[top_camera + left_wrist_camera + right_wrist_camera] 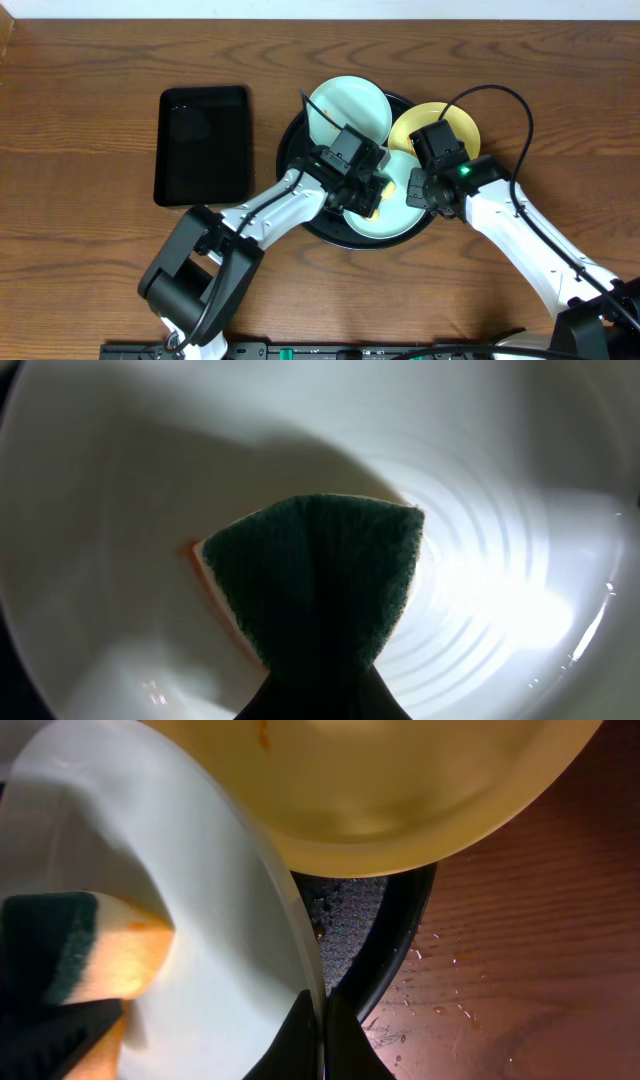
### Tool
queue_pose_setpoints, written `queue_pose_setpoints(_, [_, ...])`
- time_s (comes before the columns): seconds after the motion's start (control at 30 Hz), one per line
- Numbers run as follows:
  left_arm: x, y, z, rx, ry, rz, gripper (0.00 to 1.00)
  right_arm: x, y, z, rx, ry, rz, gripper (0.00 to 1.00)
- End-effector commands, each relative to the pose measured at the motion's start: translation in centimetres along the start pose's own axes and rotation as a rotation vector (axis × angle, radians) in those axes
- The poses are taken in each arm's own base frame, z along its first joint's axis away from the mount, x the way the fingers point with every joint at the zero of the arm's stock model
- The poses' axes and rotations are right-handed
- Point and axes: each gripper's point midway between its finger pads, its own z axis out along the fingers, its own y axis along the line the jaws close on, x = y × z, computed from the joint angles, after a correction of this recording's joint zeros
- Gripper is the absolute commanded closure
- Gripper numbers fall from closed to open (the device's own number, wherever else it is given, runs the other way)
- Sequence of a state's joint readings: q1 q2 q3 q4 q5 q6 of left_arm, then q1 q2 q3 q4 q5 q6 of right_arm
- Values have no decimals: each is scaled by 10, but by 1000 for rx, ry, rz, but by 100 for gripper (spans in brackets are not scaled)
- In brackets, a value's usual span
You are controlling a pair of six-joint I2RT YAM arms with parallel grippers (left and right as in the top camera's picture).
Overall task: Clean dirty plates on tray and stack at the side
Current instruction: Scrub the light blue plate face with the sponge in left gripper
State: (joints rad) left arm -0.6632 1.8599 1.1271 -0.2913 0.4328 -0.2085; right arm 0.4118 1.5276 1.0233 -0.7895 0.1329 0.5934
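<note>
The round black tray [296, 135] holds three plates. One pale blue plate [350, 104] lies at its back. The pale yellow plate [452, 118] lies at its right, also in the right wrist view [400, 790] with an orange speck. A second pale blue plate [395, 215] lies at the front. My left gripper [368, 190] is shut on a green and yellow sponge [320, 575] pressed on this plate [110, 510]. My right gripper [322, 1030] is shut on this plate's rim [250, 920]; the sponge [90, 950] shows there too.
A rectangular black tray [203, 144] lies on the wood-grain tabletop [90, 90] left of the round tray. Water drops dot the wood [520, 950] right of the round tray's rim [400, 930].
</note>
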Motion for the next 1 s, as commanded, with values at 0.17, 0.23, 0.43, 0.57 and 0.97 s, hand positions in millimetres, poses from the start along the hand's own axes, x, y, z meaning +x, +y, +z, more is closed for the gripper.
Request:
queue_pose_setpoints(0.17, [11,8,23,-71,23,37,93,6,3,2,-11,20,13,99])
queue_pose_setpoints(0.23, [11,7,24,-69,21,41,92,9,7,2,-33,36,14,99])
queue_pose_setpoints(0.43, [12,14,28,-100,23,40,92,16,10,1,-56,75,12,99])
queue_pose_setpoints(0.57, [14,24,33,-145,27,36,92,20,11,1,-62,94,11,99])
queue_pose_setpoints(0.97, [2,42,31,-252,-29,45,92,25,10,1,-63,115,6,99])
